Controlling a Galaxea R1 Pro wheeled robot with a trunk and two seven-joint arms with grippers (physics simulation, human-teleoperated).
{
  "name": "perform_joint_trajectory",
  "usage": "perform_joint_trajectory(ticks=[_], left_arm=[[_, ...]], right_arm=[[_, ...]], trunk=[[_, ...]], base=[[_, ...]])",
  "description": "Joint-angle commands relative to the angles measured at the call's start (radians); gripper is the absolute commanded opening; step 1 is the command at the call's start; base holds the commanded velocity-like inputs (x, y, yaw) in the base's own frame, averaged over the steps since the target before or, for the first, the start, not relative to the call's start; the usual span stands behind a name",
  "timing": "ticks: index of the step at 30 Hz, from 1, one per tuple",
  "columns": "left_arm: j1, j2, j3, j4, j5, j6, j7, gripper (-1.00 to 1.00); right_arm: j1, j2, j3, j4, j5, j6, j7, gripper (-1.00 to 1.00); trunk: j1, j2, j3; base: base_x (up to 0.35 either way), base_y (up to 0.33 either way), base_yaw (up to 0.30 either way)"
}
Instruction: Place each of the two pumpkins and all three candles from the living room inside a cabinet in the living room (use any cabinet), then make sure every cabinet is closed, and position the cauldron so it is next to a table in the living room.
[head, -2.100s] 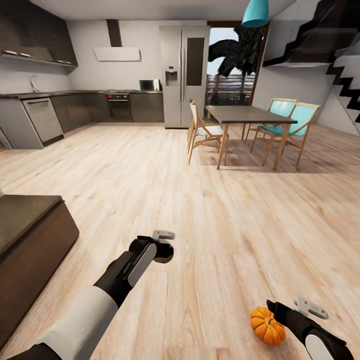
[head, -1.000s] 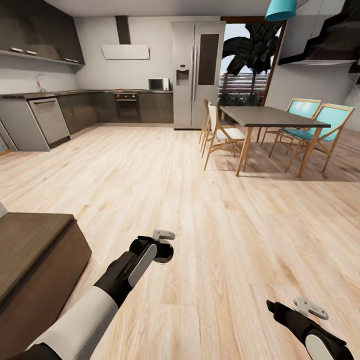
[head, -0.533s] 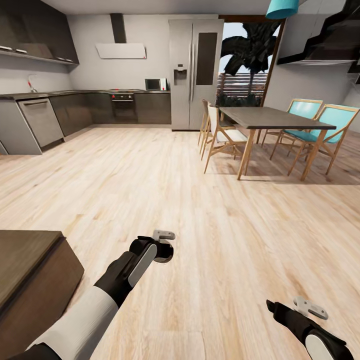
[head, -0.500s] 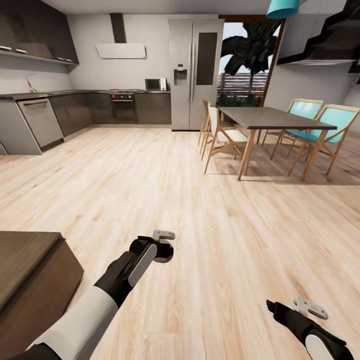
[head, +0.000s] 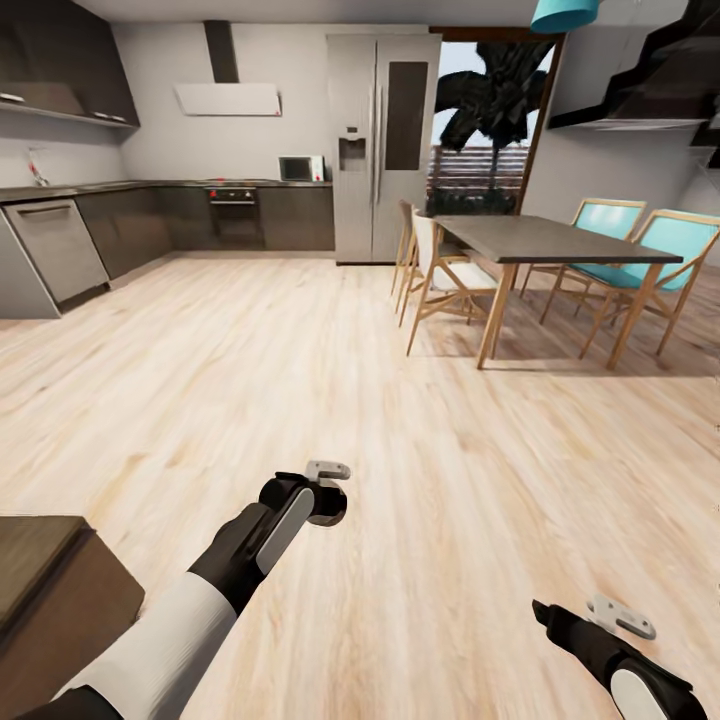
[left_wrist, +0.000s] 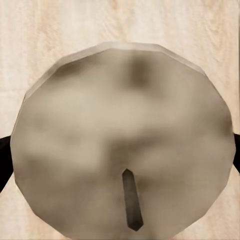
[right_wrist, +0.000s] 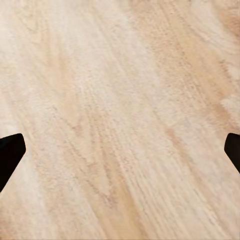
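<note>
Candle (left_wrist: 122, 145) in left hand (head: 322, 492)

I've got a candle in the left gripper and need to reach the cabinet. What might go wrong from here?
1. The candle sits between the fingers of the left gripper, seen from its wick end. How firm the grip is cannot be told, so a jolt may drop it.
2. The cabinet has its corner close beside the left arm, so a turn toward it might clip it.
</note>
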Motion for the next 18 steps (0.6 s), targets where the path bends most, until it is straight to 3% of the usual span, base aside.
perform_joint_trajectory(ticks=[1,11,18], left_arm=[[-0.001,0.001,-0.002,-0.001,0.007,0.002,0.008,-1.00],[-0.001,0.001,-0.003,-0.003,0.007,0.002,0.008,-1.00],[-0.001,0.001,-0.003,-0.003,0.007,0.002,0.008,-1.00]], right_arm=[[-0.001,0.000,0.001,-0.001,-0.010,0.002,-0.009,1.00],[0.000,0.000,0.000,0.002,-0.014,0.002,-0.006,1.00],[-0.001,-0.001,-0.002,0.003,-0.014,0.004,-0.007,1.00]], trunk=[[0.000,0.000,-0.001],[0.000,0.000,-0.001],[0.000,0.000,-0.001]], base=[[0.326,0.071,-0.231],[0.326,0.054,-0.259],[0.326,0.005,-0.056]])
